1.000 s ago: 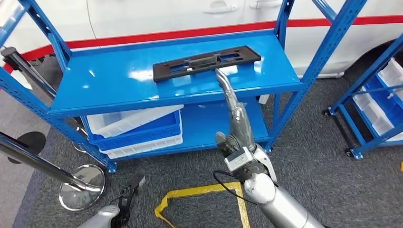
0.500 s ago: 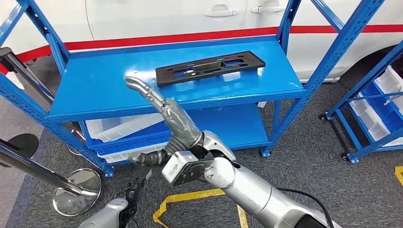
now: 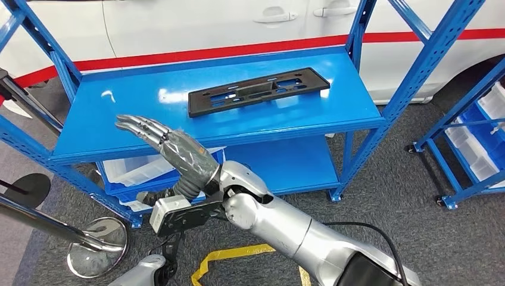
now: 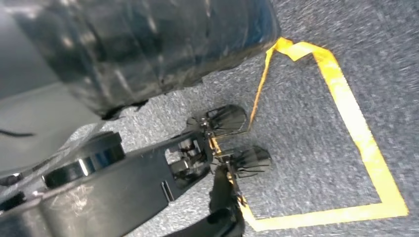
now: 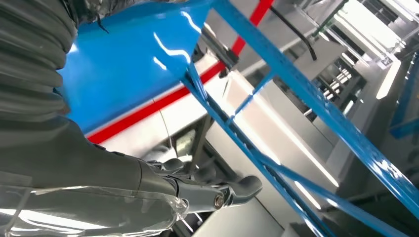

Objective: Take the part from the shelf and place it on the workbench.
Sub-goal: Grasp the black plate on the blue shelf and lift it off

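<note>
- Part (image 3: 257, 92): a long, flat black plastic plate with slotted cut-outs, lying flat on the top deck of the blue shelf (image 3: 125, 113), toward the deck's back right; it sits beyond and to the right of the right hand, well apart from it and touched by nothing; no writing or label can be read on it.
- Right hand (image 3: 170, 150): raised in front of the shelf's front edge, left of the part; its fingers (image 3: 138, 126) are stretched out, slightly apart and pointing left, and hold nothing; clear wrap covers its back; in the right wrist view the thumb (image 5: 232, 192) juts out beside the blue uprights.
- Left hand (image 4: 217, 148): hanging low over the grey carpet; its dark fingers lie spread with nothing between them; yellow tape (image 4: 346, 108) marks a square on the floor just beyond the fingertips.
- White bins (image 3: 134, 170): stacked on a blue tray on the lower deck, just behind and below the right hand.
- White car body with a red stripe (image 3: 196, 55): behind the shelf; door handles show, no badge or lettering legible.
- Chrome stanchion base (image 3: 95, 247): on the carpet, left of the right forearm.
- Second blue rack (image 3: 476, 149): far right, carrying white bins.
</note>
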Controlling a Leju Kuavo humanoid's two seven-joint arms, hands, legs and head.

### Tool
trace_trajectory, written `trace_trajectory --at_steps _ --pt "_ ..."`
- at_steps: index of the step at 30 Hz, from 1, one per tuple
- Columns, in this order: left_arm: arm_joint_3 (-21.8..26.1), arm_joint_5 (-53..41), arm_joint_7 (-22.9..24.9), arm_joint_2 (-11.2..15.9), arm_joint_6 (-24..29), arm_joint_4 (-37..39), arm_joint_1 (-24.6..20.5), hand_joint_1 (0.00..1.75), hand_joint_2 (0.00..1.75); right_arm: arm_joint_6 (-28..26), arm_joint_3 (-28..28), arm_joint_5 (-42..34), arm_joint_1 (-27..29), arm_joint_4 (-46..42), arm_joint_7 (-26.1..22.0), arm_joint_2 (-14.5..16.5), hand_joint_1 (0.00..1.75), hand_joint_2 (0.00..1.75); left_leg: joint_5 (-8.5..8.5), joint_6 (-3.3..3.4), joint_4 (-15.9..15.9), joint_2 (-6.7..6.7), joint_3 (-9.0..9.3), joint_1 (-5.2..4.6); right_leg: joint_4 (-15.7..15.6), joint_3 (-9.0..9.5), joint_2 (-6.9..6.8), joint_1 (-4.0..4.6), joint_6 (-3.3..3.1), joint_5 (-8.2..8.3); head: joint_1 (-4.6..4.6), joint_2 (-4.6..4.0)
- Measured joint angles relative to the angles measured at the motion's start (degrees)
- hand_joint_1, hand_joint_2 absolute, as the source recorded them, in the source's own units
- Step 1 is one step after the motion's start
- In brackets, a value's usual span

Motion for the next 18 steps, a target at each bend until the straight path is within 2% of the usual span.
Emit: trace_trajectory --at_steps 2,3,4,5,6,7,8,9,11,14,16,18 --pt "0.0 0.2 -0.3 0.0 0.0 0.0 0.5 0.00 0.00 -0.4 0.3 0.3 -1.2 3.2 -0.4 1.0 0.00 1.75 -2.40 -0.61 6.9 0.01 -3.86 0.21 -0.2 0.64 -0.06 -0.03 -0.41 -0.38 -0.21 0.00" --pt "0.0 0.3 -0.3 0.0 0.0 0.0 0.8 0.00 0.00 -0.5 0.4 0.4 -1.5 4.6 -0.5 1.4 0.00 1.75 -3.07 -0.83 10.1 0.02 -5.94 0.32 -0.2 0.92 -0.03 -0.01 -0.51 -0.61 -0.20 0.00" --pt "0.0 0.4 -0.3 0.0 0.0 0.0 1.1 0.00 0.00 -0.5 0.6 0.5 -1.6 5.9 -0.6 1.7 0.00 1.75 -2.83 -0.97 11.9 0.02 -7.42 0.41 -0.2 1.24 0.05 0.01 -0.56 -0.87 -0.21 0.00" --pt "0.0 0.4 -0.3 0.0 0.0 0.0 1.3 0.00 0.00 -0.5 0.7 0.5 -1.7 6.9 -0.7 2.0 0.00 1.75 -1.50 -1.03 11.6 0.03 -7.92 0.48 -0.2 1.59 0.16 0.01 -0.54 -1.15 -0.20 0.00" --pt "0.0 0.5 -0.3 0.1 0.0 0.0 1.5 0.00 0.00 -0.5 0.7 0.6 -1.8 7.8 -0.7 2.2 0.00 1.75 0.78 -0.99 9.1 0.02 -7.33 0.52 -0.1 2.00 0.30 0.01 -0.49 -1.44 -0.21 0.00" --pt "0.0 0.5 -0.3 0.1 0.0 0.0 1.5 0.00 0.00 -0.5 0.8 0.6 -2.0 8.6 -0.7 2.6 0.00 1.75 3.40 -0.87 5.2 0.01 -6.05 0.54 -0.1 2.40 0.43 0.01 -0.38 -1.76 -0.20 0.00" --pt "0.0 0.6 -0.3 0.2 0.0 0.0 1.4 0.00 0.00 -0.5 0.8 0.6 -2.3 9.2 -0.7 2.9 0.00 1.75 5.25 -0.67 1.7 -0.05 -4.56 0.39 -0.1 2.69 0.54 0.10 -0.20 -2.04 -0.19 0.00" --pt "0.0 0.6 -0.3 0.2 0.0 0.0 1.4 0.00 0.00 -0.5 0.8 0.6 -2.6 9.9 -0.7 3.2 0.00 1.75 6.23 -0.40 -1.2 -0.08 -3.28 0.22 -0.1 2.84 0.66 0.17 0.00 -2.25 -0.18 0.00" --pt "0.0 0.6 -0.3 0.3 0.0 0.0 1.4 0.00 0.00 -0.5 1.0 0.6 -3.1 11.0 -0.7 3.6 0.00 1.75 5.89 0.16 -3.1 -0.15 -2.26 -0.12 -0.3 2.80 0.78 0.30 0.41 -2.40 -0.14 0.00" --pt "0.0 1.0 -0.5 0.3 0.0 0.0 1.4 0.00 0.00 -1.4 1.1 1.5 -3.5 12.5 0.0 3.9 0.00 1.75 5.60 0.93 -4.0 -0.10 -1.59 0.17 0.3 2.65 0.56 0.33 1.19 -3.17 -0.07 0.00" --pt "0.0 1.3 -0.7 0.4 0.0 0.0 1.4 0.00 0.00 -2.4 1.2 2.5 -4.3 13.8 0.9 4.1 0.00 1.75 5.38 1.60 -4.5 -0.03 -0.76 0.40 4.9 0.43 0.21 0.33 1.66 -5.26 0.05 0.00" --pt "0.0 1.5 -0.7 0.5 0.0 0.0 1.5 0.00 0.00 -3.3 1.2 3.1 -4.9 15.5 1.4 4.3 0.00 1.75 4.94 2.11 -4.6 -0.02 -0.22 0.32 12.6 -3.93 0.08 0.26 1.84 -7.63 0.12 0.00"
